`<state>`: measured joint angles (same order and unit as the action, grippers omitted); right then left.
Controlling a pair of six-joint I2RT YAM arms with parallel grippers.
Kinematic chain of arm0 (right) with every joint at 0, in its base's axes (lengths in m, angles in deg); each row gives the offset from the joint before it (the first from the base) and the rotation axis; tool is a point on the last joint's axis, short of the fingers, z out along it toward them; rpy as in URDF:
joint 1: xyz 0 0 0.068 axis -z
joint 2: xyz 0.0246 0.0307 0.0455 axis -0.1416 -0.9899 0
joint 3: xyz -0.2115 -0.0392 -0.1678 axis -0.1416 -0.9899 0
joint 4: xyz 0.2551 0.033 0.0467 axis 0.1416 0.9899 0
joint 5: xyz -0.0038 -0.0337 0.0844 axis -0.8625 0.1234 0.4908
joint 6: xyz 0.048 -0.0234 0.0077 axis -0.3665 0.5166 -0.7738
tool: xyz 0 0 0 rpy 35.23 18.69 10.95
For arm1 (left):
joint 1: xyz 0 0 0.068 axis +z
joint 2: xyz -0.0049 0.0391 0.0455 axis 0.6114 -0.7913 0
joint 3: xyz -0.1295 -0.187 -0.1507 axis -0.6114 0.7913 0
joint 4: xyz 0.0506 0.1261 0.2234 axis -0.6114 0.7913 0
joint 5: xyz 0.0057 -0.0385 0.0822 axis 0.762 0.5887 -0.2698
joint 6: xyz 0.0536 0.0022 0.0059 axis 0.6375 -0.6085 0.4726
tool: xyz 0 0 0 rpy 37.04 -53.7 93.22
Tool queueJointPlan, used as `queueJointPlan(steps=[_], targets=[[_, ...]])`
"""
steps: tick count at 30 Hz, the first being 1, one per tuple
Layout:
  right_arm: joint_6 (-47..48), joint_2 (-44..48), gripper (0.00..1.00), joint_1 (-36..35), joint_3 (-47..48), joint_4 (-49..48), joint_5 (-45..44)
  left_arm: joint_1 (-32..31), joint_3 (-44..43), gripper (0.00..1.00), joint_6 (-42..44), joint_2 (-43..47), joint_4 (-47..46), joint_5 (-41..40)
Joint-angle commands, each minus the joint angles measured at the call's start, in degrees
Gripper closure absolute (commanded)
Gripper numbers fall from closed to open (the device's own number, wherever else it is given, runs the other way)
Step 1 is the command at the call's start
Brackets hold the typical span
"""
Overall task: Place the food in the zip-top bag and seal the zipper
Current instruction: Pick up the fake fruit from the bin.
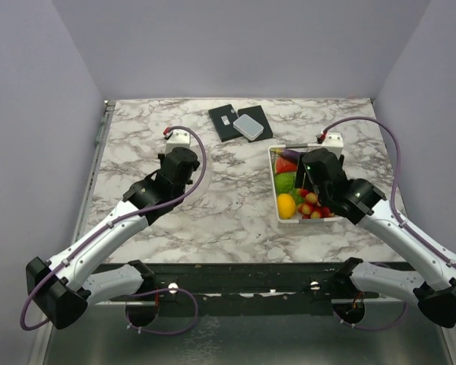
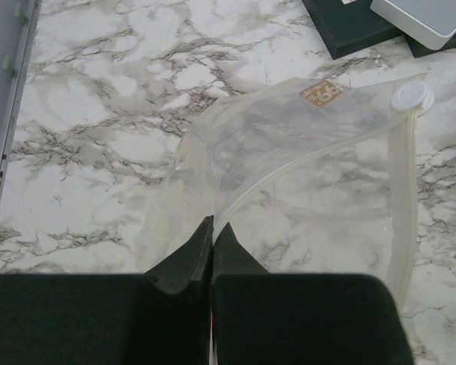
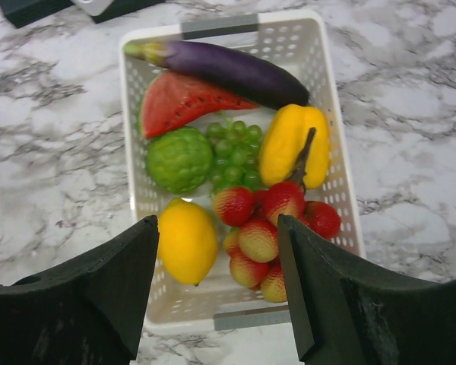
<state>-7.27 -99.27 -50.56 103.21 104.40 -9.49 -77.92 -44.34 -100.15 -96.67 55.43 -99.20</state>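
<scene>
White perforated basket set on the marbled counter, black flat pads laid near the far edge, pale grey box rested on them.

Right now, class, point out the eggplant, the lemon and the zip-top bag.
eggplant (image 3: 235,71), right wrist view, purple body
lemon (image 3: 186,240), right wrist view, yellow middle
zip-top bag (image 2: 289,148), left wrist view, clear panel

The left arm and right arm have white shells, black joints and chunky black bases at the near edge of the table. A purple cable loops from each to a small white block with red trim farther up the table. Fingers are matte black wedges
</scene>
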Motion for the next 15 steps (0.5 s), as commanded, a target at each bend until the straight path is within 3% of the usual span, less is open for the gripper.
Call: queueJointPlan(steps=[1, 15], targets=[[-1.24, -1.15, 0.31, 4.58, -1.77, 1.21, -1.1, 0.07, 2.19, 1.0, 0.8, 2.95, -2.35, 1.59], [-0.01, -10.2, 0.39, 19.46, -4.27, -7.84, 6.76, 0.11, 3.96, 1.0, 0.8, 5.32, -3.7, 4.46]])
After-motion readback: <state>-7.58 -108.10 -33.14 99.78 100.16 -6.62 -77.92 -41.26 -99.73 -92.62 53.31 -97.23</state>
